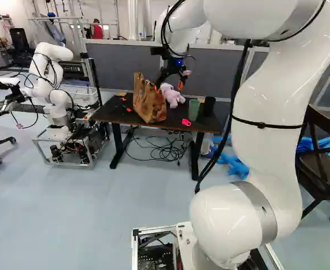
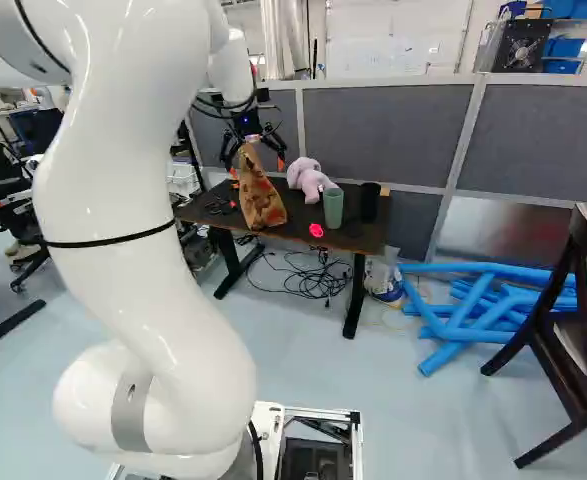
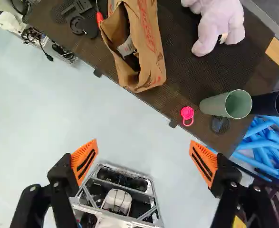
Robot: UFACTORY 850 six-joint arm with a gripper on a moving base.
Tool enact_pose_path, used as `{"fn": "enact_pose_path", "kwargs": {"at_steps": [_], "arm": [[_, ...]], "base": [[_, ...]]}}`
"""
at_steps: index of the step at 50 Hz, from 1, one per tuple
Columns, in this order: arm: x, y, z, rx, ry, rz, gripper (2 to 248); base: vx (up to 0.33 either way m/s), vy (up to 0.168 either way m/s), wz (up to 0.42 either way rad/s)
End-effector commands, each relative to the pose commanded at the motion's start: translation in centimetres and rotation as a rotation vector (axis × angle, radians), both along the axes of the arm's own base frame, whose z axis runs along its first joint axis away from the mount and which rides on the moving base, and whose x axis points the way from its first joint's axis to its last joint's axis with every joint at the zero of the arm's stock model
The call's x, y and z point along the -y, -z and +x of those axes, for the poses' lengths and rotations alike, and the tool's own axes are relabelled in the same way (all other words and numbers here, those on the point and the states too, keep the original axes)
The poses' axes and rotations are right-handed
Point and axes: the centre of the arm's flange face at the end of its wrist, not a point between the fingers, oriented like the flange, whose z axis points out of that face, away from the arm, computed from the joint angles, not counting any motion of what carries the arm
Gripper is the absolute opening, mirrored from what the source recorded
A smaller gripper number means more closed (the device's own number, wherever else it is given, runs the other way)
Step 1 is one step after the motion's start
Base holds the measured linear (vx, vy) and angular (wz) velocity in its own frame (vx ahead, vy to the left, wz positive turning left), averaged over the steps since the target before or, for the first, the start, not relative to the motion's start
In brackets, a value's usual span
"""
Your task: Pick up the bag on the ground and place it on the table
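Observation:
The brown paper bag stands on the dark table, close to its front edge. My gripper is above and in front of the bag in the right base view, pointing down. In the wrist view the gripper is open, with nothing between its orange pads. The bag lies ahead of the fingers there, apart from them, its mouth open and something with a white label inside.
On the table are a pink plush toy, a green cup, a dark cup and a pink ring-shaped item. Another robot stands left. Blue tubes and a dark chair are at the right.

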Motion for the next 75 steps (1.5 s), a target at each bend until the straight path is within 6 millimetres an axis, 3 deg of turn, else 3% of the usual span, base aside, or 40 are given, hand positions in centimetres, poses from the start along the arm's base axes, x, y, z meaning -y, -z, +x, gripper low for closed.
{"fn": "enact_pose_path", "kwargs": {"at_steps": [32, 75], "arm": [[1.5, 6.2, -4.8, 0.21, 0.078, 0.035, 247], [3.3, 15.1, -15.2, 0.522, 0.177, 0.104, 247]], "base": [[0.0, 0.0, 0.0], [0.0, 0.0, 0.0]]}}
